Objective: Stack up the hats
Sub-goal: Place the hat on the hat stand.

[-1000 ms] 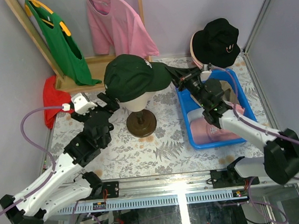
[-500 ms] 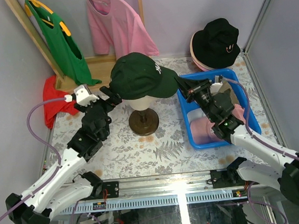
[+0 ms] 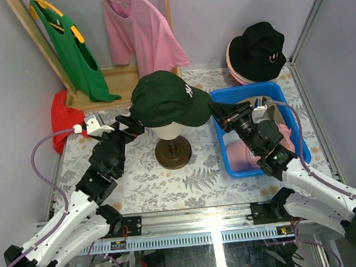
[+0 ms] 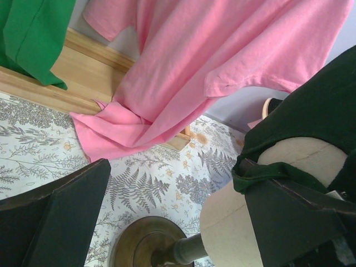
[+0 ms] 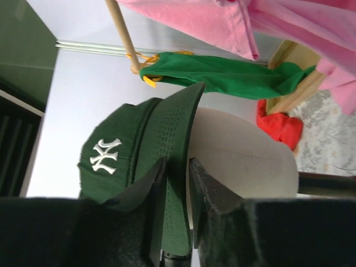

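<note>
Fern-print table (image 3: 138, 181), dark green cap (image 3: 162, 98) brim pointing right, between right tool's fingers; left tool (image 3: 130, 123) wide

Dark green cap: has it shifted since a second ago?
Yes. The dark green baseball cap has swung right and toward the near edge; its brim now overlaps the blue bin's far left corner, between the right claw's fingers.

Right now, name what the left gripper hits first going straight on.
The left gripper would likely meet the cream egg-shaped mannequin head, just under the rear edge of the dark green baseball cap; depth is unclear.
</note>
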`<control>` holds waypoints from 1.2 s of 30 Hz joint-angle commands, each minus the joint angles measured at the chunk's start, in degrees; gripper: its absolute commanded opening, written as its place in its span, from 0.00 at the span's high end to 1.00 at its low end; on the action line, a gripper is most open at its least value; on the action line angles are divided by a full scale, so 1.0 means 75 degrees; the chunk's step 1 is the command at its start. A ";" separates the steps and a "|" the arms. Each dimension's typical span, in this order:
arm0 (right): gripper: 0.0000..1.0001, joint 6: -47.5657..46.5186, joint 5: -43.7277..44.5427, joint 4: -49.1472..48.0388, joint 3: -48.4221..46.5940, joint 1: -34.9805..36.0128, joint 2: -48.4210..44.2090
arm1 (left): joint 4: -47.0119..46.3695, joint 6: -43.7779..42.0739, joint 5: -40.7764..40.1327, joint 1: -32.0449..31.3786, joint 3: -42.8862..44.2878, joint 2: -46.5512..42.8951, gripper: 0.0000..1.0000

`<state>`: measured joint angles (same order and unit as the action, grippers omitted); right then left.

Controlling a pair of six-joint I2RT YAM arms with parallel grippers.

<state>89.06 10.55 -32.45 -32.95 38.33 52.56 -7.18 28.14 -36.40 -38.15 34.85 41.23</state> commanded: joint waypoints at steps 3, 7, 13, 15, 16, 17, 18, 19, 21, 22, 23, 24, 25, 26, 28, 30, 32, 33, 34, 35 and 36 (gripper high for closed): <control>0.57 -0.1832 -0.0469 0.2888 0.0015 0.0349 0.0004 | 0.0937 -0.0453 0.1022 -0.0081 -0.0154 -0.0031 0.00; 0.39 -0.2153 -0.0269 0.3186 0.0085 0.0345 -0.0353 | 0.0959 -0.0578 0.1074 -0.0075 -0.0277 -0.0362 0.00; 0.38 -0.2862 0.0141 0.3847 -0.0005 0.0339 -0.1110 | 0.1057 -0.1099 0.1248 -0.0069 -0.0289 -0.0941 0.00; 0.38 -0.2984 0.0280 0.4112 -0.0075 0.0339 -0.1392 | 0.1204 -0.1255 0.1353 -0.0070 -0.0249 -0.1131 0.00; 0.38 -0.3067 0.0347 0.4219 -0.0119 0.0338 -0.1531 | 0.1319 -0.1363 0.1451 -0.0065 -0.0218 -0.1187 0.00; 0.38 -0.3184 0.0370 0.4297 -0.0179 0.0338 -0.1607 | 0.1477 -0.1416 0.1534 -0.0069 -0.0167 -0.1221 0.00; 0.38 -0.3311 0.0383 0.4455 -0.0290 0.0339 -0.1629 | 0.1635 -0.1455 0.1619 -0.0066 -0.0101 -0.1229 0.00; 0.38 -0.3449 0.0360 0.4550 -0.0390 0.0339 -0.1618 | 0.1792 -0.1518 0.1748 -0.0071 -0.0030 -0.1224 0.00; 0.38 -0.3801 0.0272 0.4691 -0.0611 0.0338 -0.1605 | 0.2019 -0.1608 0.1996 -0.0058 0.0108 -0.1227 0.00; 0.38 -0.3968 0.0216 0.4786 -0.0756 0.0345 -0.1570 | 0.2091 -0.1641 0.2078 -0.0068 0.0153 -0.1231 0.00; 0.38 -0.4124 0.0133 0.4870 -0.0894 0.0340 -0.1524 | 0.2148 -0.1662 0.2148 -0.0068 0.0191 -0.1234 0.00; 0.38 -0.4311 0.0036 0.4955 -0.1033 0.0338 -0.1472 | 0.2199 -0.1674 0.2210 -0.0066 0.0222 -0.1222 0.00; 0.39 -0.4457 -0.0085 0.4995 -0.1169 0.0349 -0.1424 | 0.2235 -0.1694 0.2286 -0.0065 0.0252 -0.1221 0.00; 0.39 -0.4590 -0.0233 0.5018 -0.1274 0.0351 -0.1380 | 0.2284 -0.1711 0.2399 -0.0059 0.0281 -0.1210 0.00; 0.41 -0.4871 -0.0536 0.5117 -0.1591 0.0349 -0.1198 | 0.2369 -0.1719 0.2597 -0.0056 0.0335 -0.1169 0.00; 0.44 -0.5118 -0.0824 0.5121 -0.1819 0.0376 -0.1047 | 0.2418 -0.1713 0.2707 -0.0055 0.0356 -0.1164 0.00; 0.47 -0.5374 -0.1004 0.5146 -0.2052 0.0491 -0.0875 | 0.2433 -0.1741 0.2753 -0.0067 0.0354 -0.1175 0.00; 0.48 -0.5479 -0.1069 0.5161 -0.2185 0.0576 -0.0765 | 0.2428 -0.1768 0.2776 -0.0068 0.0354 -0.1185 0.00; 0.49 -0.5582 -0.1135 0.5148 -0.2308 0.0684 -0.0637 | 0.2429 -0.1806 0.2824 -0.0059 0.0377 -0.1176 0.00; 0.50 -0.5682 -0.1147 0.5123 -0.2431 0.0817 -0.0503 | 0.2439 -0.1851 0.2866 -0.0058 0.0399 -0.1156 0.00; 0.51 -0.5768 -0.1129 0.5084 -0.2543 0.0986 -0.0361 | 0.2459 -0.1888 0.2890 -0.0061 0.0439 -0.1117 0.00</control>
<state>51.40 4.91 6.68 -47.33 42.19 46.92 5.50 16.88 -20.45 -38.20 37.17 31.77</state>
